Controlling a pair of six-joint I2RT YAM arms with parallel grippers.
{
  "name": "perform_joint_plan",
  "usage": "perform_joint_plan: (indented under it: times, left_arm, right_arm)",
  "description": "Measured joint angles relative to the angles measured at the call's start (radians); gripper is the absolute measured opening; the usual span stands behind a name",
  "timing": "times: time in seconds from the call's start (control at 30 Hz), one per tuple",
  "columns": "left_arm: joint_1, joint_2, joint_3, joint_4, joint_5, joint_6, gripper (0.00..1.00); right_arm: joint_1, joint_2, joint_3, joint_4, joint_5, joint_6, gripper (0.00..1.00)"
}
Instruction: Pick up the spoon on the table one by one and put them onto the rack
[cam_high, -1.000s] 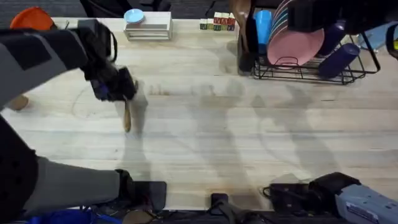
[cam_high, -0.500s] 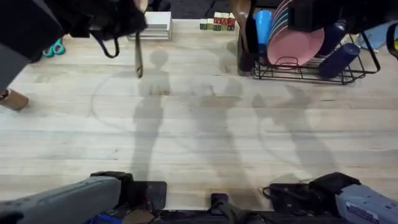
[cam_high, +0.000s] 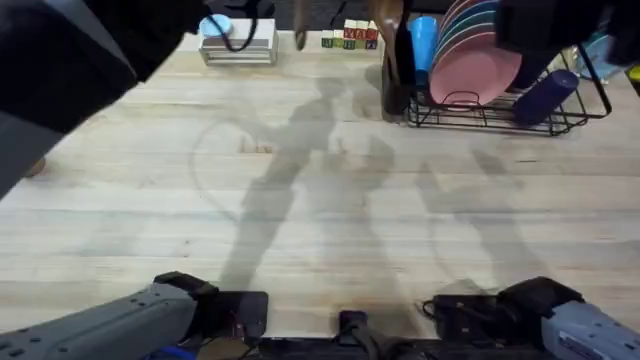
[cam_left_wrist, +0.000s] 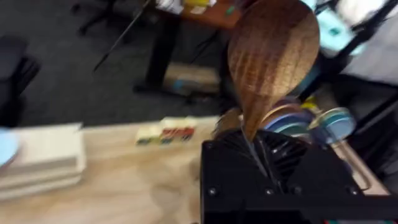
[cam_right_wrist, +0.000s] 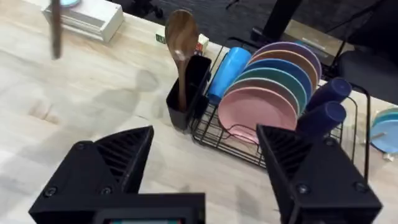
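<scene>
Black wire dish rack (cam_high: 500, 115), at the far right of the light wooden plank table (cam_high: 330, 210): holds a row of upright round plates (cam_right_wrist: 267, 93), pink at the front, then teal, blue and purplish ones behind; a light blue cup (cam_right_wrist: 229, 71) lies tilted beside the plates on the utensil-cup side; two dark blue bottles (cam_right_wrist: 326, 106) lean at the rack's other end. Tall black utensil cup (cam_right_wrist: 189, 87), standing at the rack's left end, touching its wire frame: contains one wooden spoon with a dark brown round bowl (cam_right_wrist: 180, 37), handle down inside the cup, bowl up and well above the rim. Second wooden spoon (cam_left_wrist: 270, 53), same make: gripped by the left gripper (cam_left_wrist: 258, 163), whose black fingers are closed on the slim handle, the grained brown bowl standing up beyond the fingertips; in the overhead view its handle shows as a thin brown stick near the table's far edge, raised off the tabletop, left of the rack and just beside the small coloured letter blocks (cam_high: 350, 38). Right gripper (cam_right_wrist: 205, 168): black fingers spread wide apart, holding nothing, poised above the table in front of the rack. White stacked box (cam_high: 238, 45), far edge, left of the blocks: carries a pale blue round disc (cam_high: 214, 26) on top.
</scene>
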Motion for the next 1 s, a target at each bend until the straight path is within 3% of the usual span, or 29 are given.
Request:
perform_joint_plan:
  times: [0.27, 0.6, 1.0]
  left_arm:
    - [-0.113, 0.048, 0.0, 0.194, 0.003, -0.012, 0.043]
    - [-0.229, 0.212, 0.0, 0.478, 0.003, -0.021, 0.044]
    - [-0.281, 0.408, 0.0, 0.726, 0.003, -0.042, 0.044]
  right_arm:
    - [0.0, -0.097, 0.0, -0.074, 0.0, 0.004, 0.998]
    - [0.0, -0.113, 0.0, -0.104, 0.0, 0.022, 0.997]
    - [0.0, -0.113, 0.0, -0.113, 0.0, 0.025, 0.997]
